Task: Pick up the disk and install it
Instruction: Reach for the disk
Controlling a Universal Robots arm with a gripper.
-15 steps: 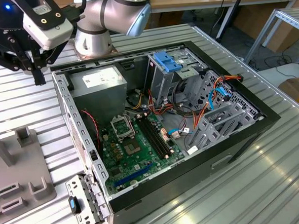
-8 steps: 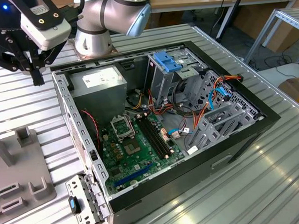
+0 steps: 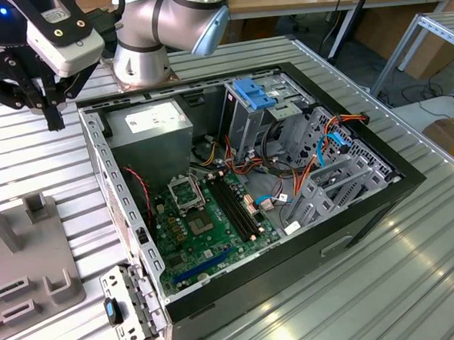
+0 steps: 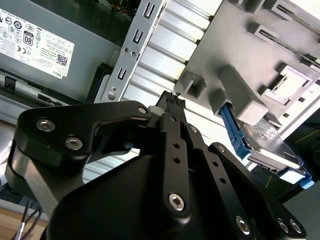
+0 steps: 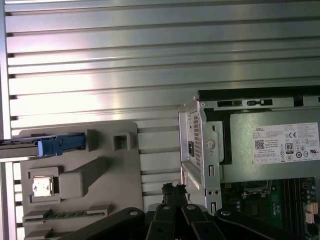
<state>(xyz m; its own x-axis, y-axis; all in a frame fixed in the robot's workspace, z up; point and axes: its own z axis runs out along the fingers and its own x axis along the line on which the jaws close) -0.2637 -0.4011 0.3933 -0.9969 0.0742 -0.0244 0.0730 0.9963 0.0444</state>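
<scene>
The disk (image 4: pixel 268 144) is a flat grey drive in a bright blue carrier. It stands on edge in a slot of the grey fixture (image 4: pixel 235 50), and its blue end (image 5: pixel 56 145) shows in the first wrist view. My gripper (image 3: pixel 54 119) hangs above the ribbed table between the fixture (image 3: pixel 32 259) and the open computer case (image 3: pixel 412 175), near the case's power-supply corner. Its black fingertips (image 5: pixel 168 189) are together with nothing between them, and it is well apart from the disk. In the second wrist view the gripper (image 4: pixel 170 97) points at the table strip beside the fixture.
The case holds a grey power-supply box (image 3: pixel 156 126), a green motherboard (image 3: pixel 207 225), cables, and a tall metal drive cage topped by a blue latch (image 3: pixel 253 95). A small metal bracket (image 3: pixel 126 311) lies by the case's near corner. Desks stand behind the table.
</scene>
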